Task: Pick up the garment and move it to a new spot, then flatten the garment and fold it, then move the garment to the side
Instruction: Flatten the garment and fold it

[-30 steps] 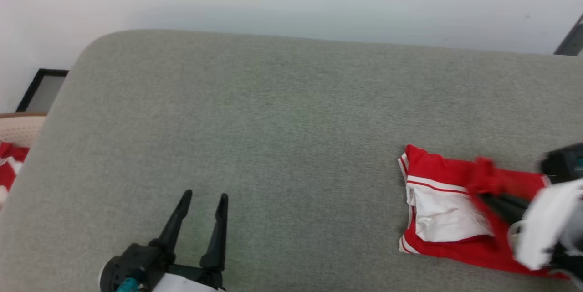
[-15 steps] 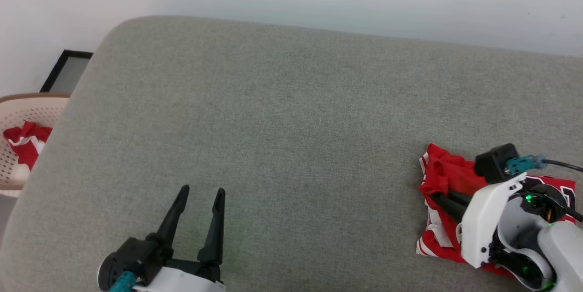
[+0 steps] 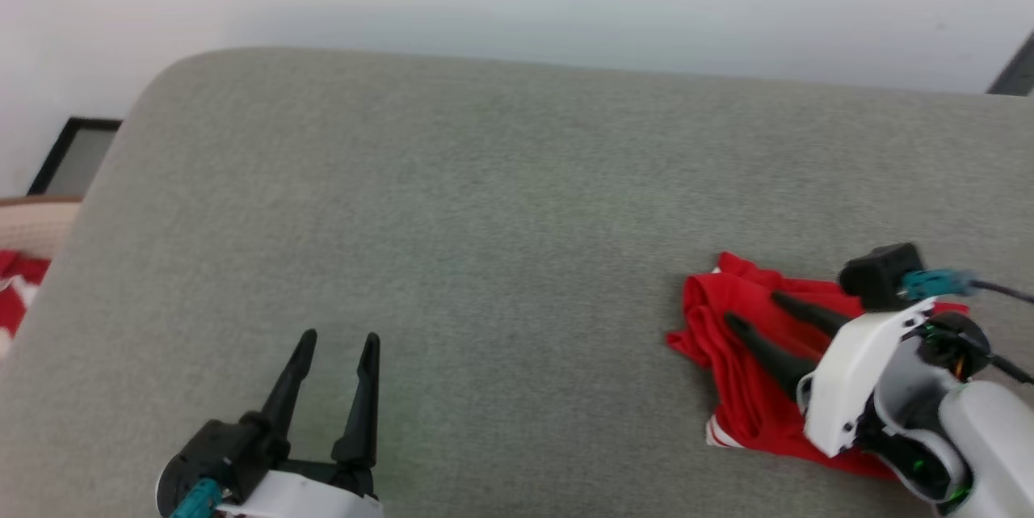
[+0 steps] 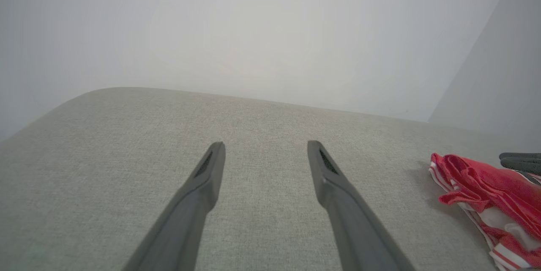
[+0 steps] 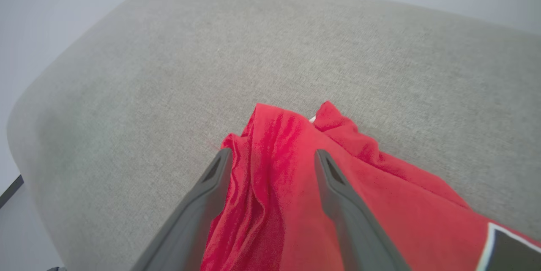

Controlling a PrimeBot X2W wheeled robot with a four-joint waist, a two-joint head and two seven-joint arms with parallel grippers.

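Toward the bench's [image 3: 485, 219] right end, the right gripper [image 3: 751, 306] hangs spread over the jersey [image 3: 739, 405]; best lift straight clear, snagging nothing. Left gripper [image 3: 339, 338] is spread too.

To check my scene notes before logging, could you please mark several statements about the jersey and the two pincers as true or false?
1. The red jersey lies crumpled on the grey cushion. True.
2. The right pincer is shut on the jersey. False: its fingers stand apart over the fabric.
3. The left pincer is open with nothing between its fingers. True.
4. The jersey lies directly under the left pincer. False: it lies toward the robot's right, under the right pincer.
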